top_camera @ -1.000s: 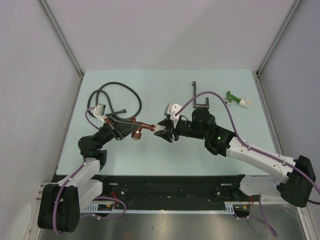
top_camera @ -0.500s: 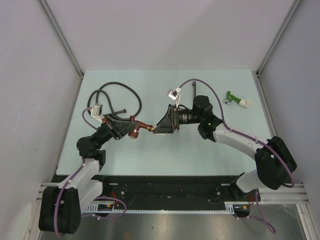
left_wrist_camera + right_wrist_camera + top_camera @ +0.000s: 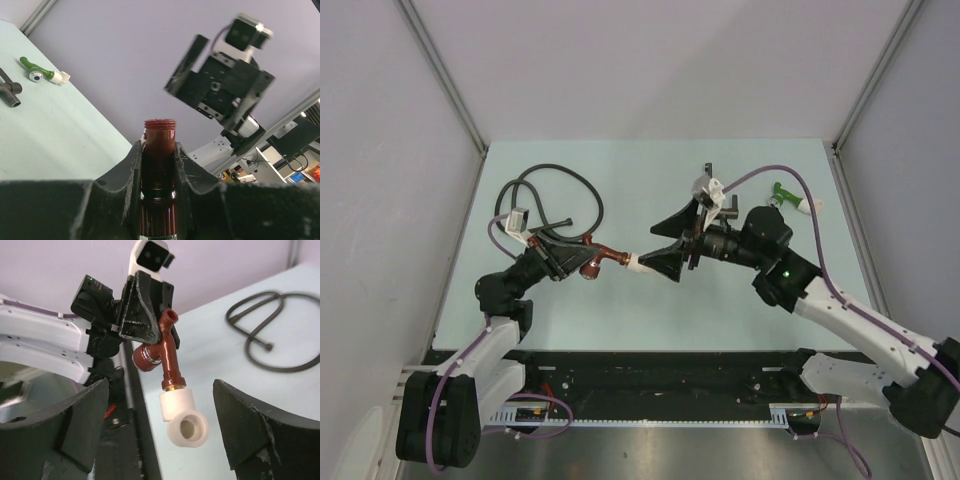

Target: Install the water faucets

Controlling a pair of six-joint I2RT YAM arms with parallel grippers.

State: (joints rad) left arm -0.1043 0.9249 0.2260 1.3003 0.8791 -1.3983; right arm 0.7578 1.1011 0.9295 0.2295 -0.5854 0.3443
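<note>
Right wrist view: right pincer (image 3: 160, 405) spread wide, left pincer (image 3: 150, 325) clamped on the copper faucet (image 3: 169, 357).

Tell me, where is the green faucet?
In the top view the green faucet lies on the table near its far right corner, just behind the right arm.

White arm links (image 3: 850, 320), black fingers (image 3: 260, 440), purple cables (image 3: 765, 172)
</note>
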